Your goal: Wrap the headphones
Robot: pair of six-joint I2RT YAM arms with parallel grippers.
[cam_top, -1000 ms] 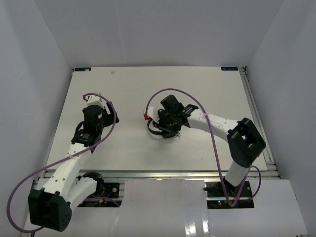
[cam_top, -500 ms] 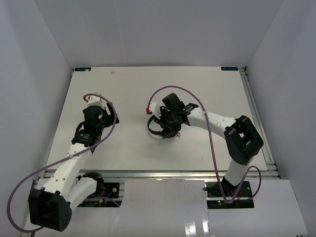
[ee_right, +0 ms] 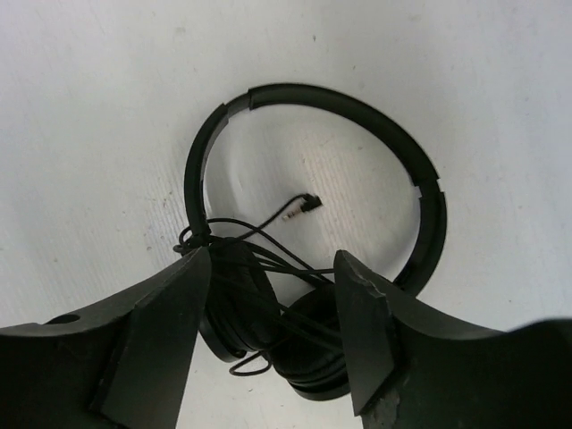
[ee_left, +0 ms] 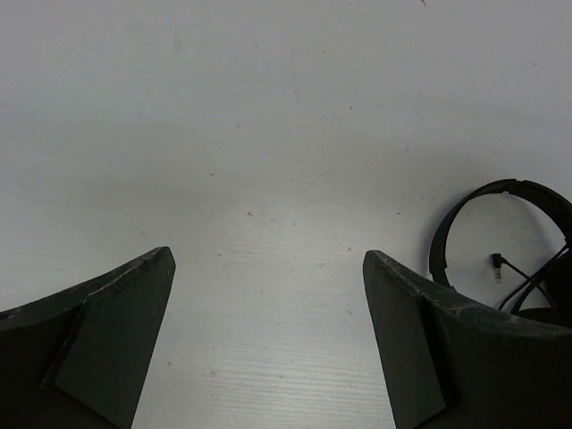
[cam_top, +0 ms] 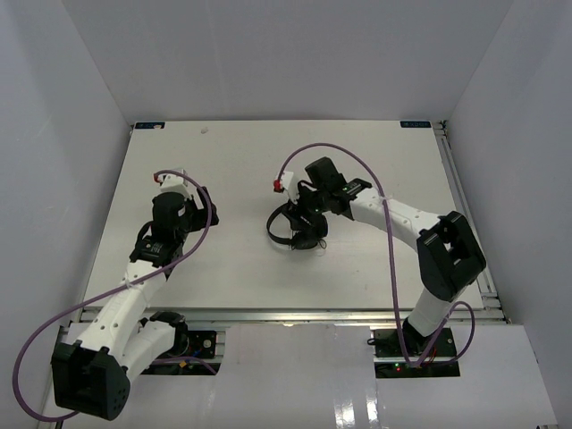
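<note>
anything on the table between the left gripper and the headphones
No, bare table between left gripper and headphones; top and left wrist views show it.

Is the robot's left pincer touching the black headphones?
Apart. The top view shows the left pincer off to one side of the headphones, with a stretch of bare white table between them.
</note>
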